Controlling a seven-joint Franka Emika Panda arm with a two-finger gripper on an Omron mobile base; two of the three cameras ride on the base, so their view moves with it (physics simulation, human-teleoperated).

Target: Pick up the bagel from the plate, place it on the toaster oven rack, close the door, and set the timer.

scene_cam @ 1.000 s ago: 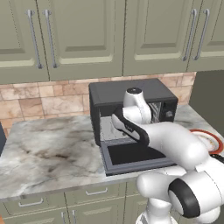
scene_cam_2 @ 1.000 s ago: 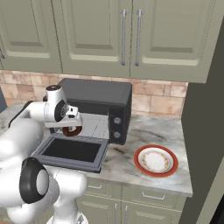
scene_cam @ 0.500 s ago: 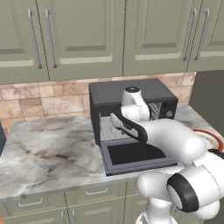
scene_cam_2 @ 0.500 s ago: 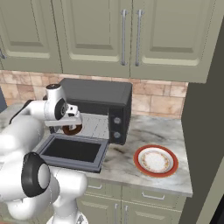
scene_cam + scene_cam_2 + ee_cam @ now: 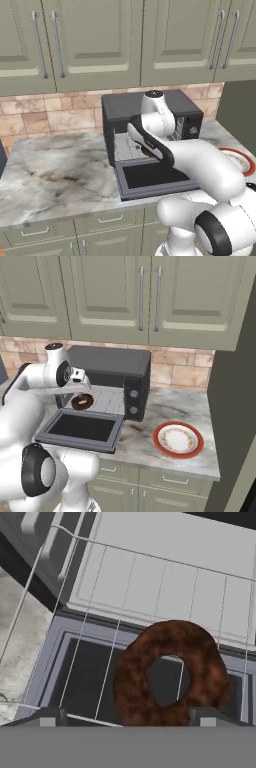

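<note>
Glossy brown, my ring-shaped bagel [image 5: 170, 674] sits on the rack below the fingers [image 5: 47, 717]. I see them spread wide. Thin silver rack [image 5: 125, 587] wires lie beyond.

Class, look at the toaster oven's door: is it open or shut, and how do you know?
Open. The door lies folded down flat in front of the cavity, glass facing up, and the toaster oven rack inside is exposed, with the bagel at the opening.

A marbled grey surface [image 5: 55, 175] runs beneath olive-green upper cupboards [image 5: 105, 296] with long silver handles [image 5: 141, 298]. Behind it, at twelve o'clock, stands a tan stone-tile backsplash [image 5: 45, 115]. Matching drawers [image 5: 107, 220] sit at six o'clock.
</note>
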